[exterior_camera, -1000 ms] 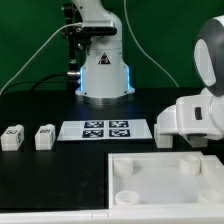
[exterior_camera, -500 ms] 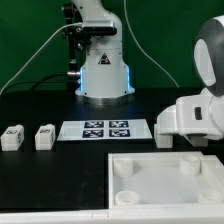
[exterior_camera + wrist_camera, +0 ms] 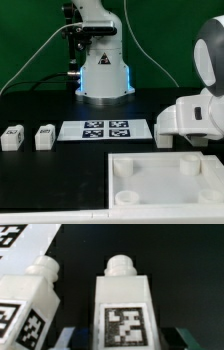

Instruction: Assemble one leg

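The step in hand looks like the grasp of one leg. In the wrist view, the small white plastic block-like leg has a black-and-white square tag on its face and a rounded peg at its far end. It lies on the black tabletop, squarely between the dark fingers of the end effector. The fingers straddle it, close against its flanks. I cannot tell whether they pinch it or stand slightly spread.

To do this well, the closure should centre on the block's flat sides and stay clear of the neighbouring leg just beside it, so that one is neither nudged nor caught. The lift should then keep the peg end lined up for a corner socket.

The exterior view hides this grasp. The arm's bulky white housing, at the right of the frame, covers the end effector and part of both these legs. It shows instead what the wrist view lacks or shows only in part:
- a third leg at the far left, with a fourth leg near it
- the flat white marker board at centre
- the large white tray-like part with round sockets, at lower right below the arm
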Robot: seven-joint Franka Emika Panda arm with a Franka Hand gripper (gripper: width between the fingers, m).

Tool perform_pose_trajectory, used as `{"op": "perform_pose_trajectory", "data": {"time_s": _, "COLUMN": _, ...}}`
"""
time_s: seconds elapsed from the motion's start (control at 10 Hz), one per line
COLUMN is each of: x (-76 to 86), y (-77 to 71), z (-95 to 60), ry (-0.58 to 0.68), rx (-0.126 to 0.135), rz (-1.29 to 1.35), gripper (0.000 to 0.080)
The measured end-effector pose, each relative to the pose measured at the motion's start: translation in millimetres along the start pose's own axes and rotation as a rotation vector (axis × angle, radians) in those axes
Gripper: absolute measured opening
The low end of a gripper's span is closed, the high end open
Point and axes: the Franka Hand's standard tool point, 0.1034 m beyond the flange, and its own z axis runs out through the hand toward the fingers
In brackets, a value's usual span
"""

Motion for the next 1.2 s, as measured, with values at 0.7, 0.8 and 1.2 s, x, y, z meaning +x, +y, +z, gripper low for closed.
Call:
{"op": "perform_pose_trajectory", "data": {"time_s": 0.7, "x": -29.6, "y": 47.0, "z": -111.3, "ry": 0.593, "rx": 0.019, "rz": -0.112, "gripper": 0.0291}}
{"op": "perform_pose_trajectory", "data": {"time_s": 0.8, "x": -30.8, "y": 49.5, "z": -127.4, "ry": 0.703, "rx": 0.031, "rz": -0.110, "gripper": 0.0291}}
{"op": "perform_pose_trajectory", "data": {"time_s": 1.2, "x": -31.4, "y": 44.5, "z": -148.4, "ry": 1.120, "rx": 0.084, "rz": -0.101, "gripper": 0.0291}}
